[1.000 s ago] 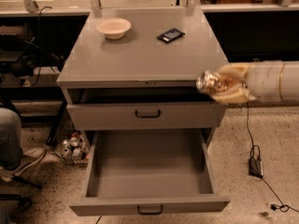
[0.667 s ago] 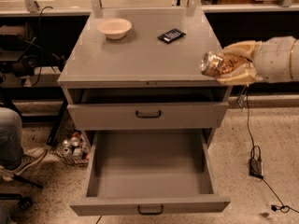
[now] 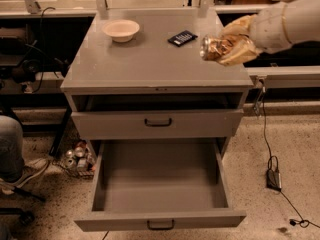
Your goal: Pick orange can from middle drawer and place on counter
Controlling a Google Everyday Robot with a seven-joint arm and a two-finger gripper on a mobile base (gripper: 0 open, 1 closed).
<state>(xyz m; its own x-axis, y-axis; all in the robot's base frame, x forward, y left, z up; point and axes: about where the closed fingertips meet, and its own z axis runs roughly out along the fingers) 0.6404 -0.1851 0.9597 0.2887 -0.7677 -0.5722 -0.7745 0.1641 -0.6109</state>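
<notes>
My gripper (image 3: pixel 234 45) is shut on the orange can (image 3: pixel 214 48), which lies on its side with a silver end facing left. It hangs just above the right side of the counter (image 3: pixel 150 61), near the right edge. The arm comes in from the upper right. The middle drawer (image 3: pixel 100 181) is pulled fully out below and holds nothing; its black bar handle (image 3: pixel 161 225) faces the front. Above it sits a closed flat front panel (image 3: pixel 158 123) with a black handle.
A cream bowl (image 3: pixel 120 30) and a flat black device (image 3: pixel 182 38) lie at the back of the counter. Small silver-and-red cans (image 3: pixel 77 157) sit on the floor at the left. A cable and black adapter (image 3: pixel 273 179) lie at the right. A person's leg (image 3: pixel 10 151) is at far left.
My gripper has carried the orange can upward and inward, from beside the cabinet's right edge at about counter height to above the counter's right side.
</notes>
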